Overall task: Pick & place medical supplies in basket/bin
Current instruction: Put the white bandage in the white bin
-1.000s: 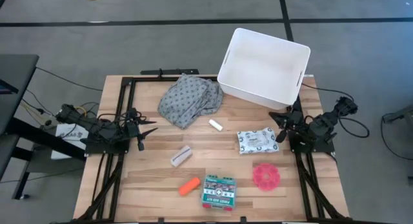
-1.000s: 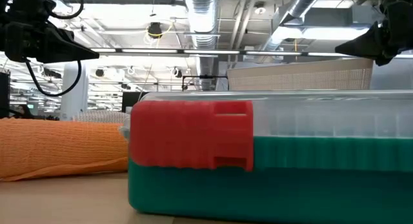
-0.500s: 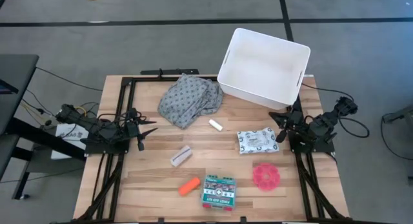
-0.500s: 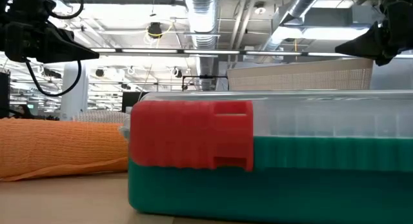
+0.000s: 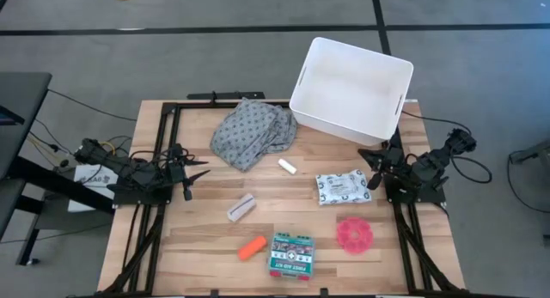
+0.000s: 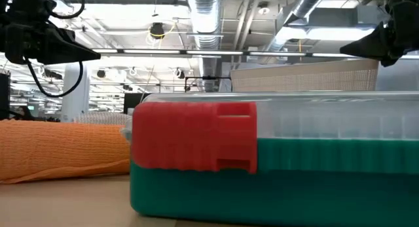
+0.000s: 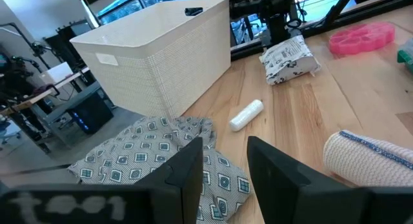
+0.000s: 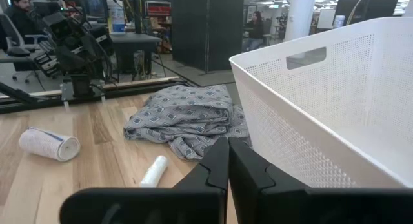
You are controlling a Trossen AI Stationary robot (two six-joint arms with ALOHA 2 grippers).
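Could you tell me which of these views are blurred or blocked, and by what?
Low view: the green first-aid box and orange tube sit so near the lens that they fill and block the picture. Left wrist view: the dark fingers are blurred. High view: evenly lit, everything on the table sharp.

My wooden table (image 5: 198, 238) carries the white bin (image 5: 351, 90) at its far right corner, with the grey dotted cloth (image 5: 252, 131) just beside it. Nearer me lie a white roll (image 5: 287, 167), grey strip (image 5: 241, 207), patterned soft pack (image 5: 341, 188), pink disc (image 5: 355, 234), orange tube (image 5: 252, 247) and green first-aid box (image 5: 291, 254).
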